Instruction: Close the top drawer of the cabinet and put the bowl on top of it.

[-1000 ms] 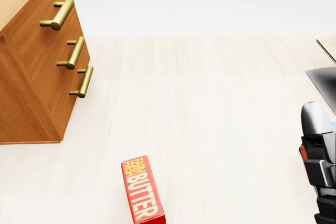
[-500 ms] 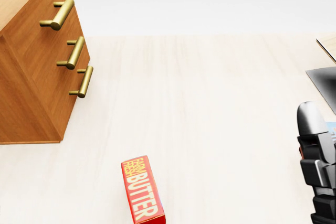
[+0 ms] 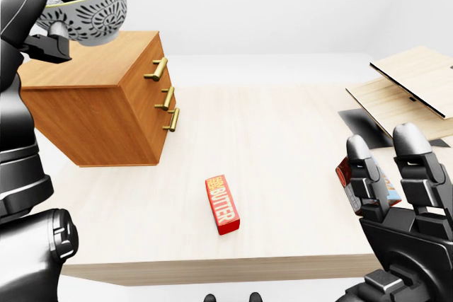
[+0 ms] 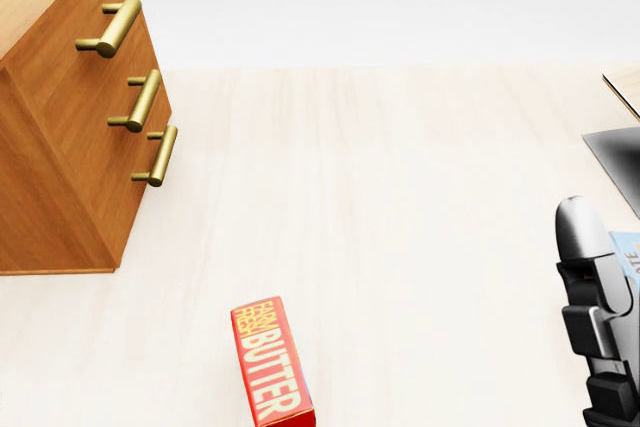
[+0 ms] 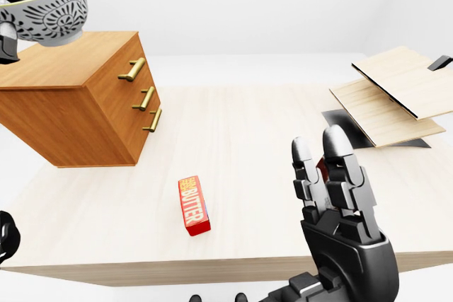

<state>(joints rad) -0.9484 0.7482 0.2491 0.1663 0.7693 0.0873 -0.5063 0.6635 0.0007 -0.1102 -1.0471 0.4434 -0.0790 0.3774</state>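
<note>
With the top drawer looking flush, the left hand clasps the bowl above the cabinet, ready for set-down, while the right hand hangs spread and empty.

The only legible print is on the red butter box, which lies flat on the table to the left of the right hand in all three views. Large white capitals along its top face spell "BUTTER". At the end of that word toward the view's top, two smaller pale lines seem to read "FARM FRESH". A red and blue packet, partly hidden by the right hand's fingers, carries print too small to read.
</note>
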